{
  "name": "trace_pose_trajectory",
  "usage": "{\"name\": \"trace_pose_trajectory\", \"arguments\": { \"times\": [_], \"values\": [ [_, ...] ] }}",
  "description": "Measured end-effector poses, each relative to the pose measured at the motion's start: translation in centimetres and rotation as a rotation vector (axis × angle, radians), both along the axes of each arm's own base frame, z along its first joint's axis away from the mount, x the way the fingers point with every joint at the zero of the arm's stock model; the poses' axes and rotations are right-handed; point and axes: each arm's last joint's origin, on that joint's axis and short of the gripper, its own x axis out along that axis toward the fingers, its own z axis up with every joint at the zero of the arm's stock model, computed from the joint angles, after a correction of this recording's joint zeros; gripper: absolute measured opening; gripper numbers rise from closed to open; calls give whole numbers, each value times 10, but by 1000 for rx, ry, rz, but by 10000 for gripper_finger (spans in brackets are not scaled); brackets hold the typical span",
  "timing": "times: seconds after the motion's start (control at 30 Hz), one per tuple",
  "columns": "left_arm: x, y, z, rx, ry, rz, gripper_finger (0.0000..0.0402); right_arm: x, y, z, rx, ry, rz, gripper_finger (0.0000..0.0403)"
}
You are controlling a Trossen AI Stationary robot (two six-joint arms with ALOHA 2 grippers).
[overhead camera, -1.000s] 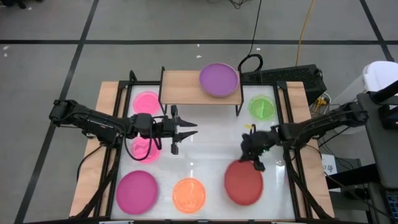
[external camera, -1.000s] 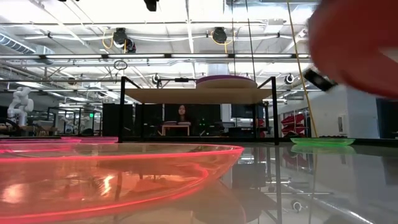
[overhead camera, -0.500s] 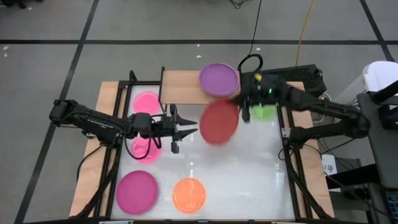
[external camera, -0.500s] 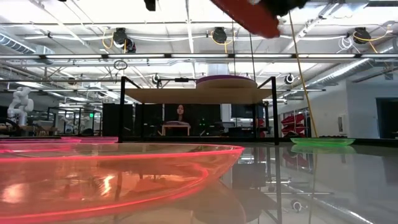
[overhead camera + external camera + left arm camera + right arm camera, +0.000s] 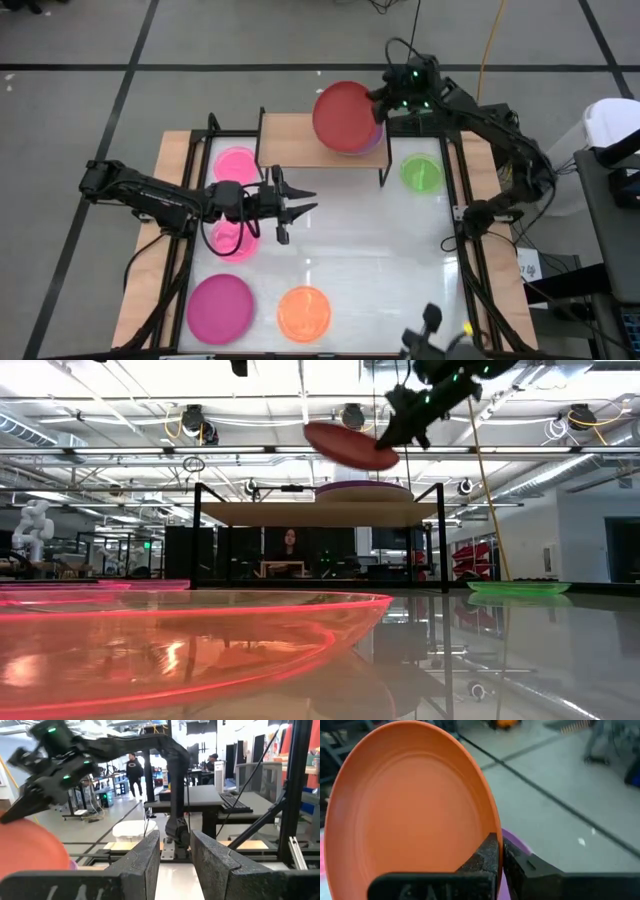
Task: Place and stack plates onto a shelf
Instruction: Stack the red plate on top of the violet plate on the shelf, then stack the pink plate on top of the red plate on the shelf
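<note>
High view: red plate (image 5: 343, 117) poised over the shelf (image 5: 290, 140).
The right end effector (image 5: 378, 100) pinches its rim, tilted above the purple plate (image 5: 370, 145) for stacking; the left end effector (image 5: 300, 205) waits, part-open, over the surface (image 5: 350, 260).

Count: seven plates total, namely one red plate (image 5: 343, 117), one purple plate (image 5: 370, 142), one magenta plate (image 5: 219, 309), two pink plates (image 5: 236, 163), one green plate (image 5: 421, 173), one orange plate (image 5: 304, 312); one shelf (image 5: 290, 140); two arms.
</note>
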Motion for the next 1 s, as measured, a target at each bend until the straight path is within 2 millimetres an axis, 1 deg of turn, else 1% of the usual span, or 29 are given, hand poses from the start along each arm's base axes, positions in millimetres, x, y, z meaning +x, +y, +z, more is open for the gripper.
{"name": "trace_pose_trajectory", "arguments": {
  "times": [0.1, 0.23, 0.43, 0.67, 0.77, 0.87, 0.93, 1.0],
  "values": [
    [0, 0, -1, -2, 14, 0, 118, -2, -18, -14, 53, 21, -18, 0],
    [0, 0, -2, 0, 23, 0, 118, -8, -29, -27, 107, 68, -46, 2],
    [0, 0, -3, 0, 27, 0, 118, -13, -32, -31, 128, 98, -57, 30],
    [0, 0, -3, -12, 26, -1, 118, -13, -29, -31, 136, 109, -50, 87],
    [0, 0, -3, -12, 27, -1, 118, -15, -25, -25, 101, 106, -33, 109],
    [0, 0, -4, -20, 35, -2, 118, -20, -15, -9, 16, 87, 1, 123],
    [0, -1, -6, -88, 57, -9, 118, -25, -1, 8, -47, 49, 49, 126],
    [0, -2, -11, -171, 96, -19, 118, -31, 18, 27, -100, -3, 113, 126]
  ]
}}
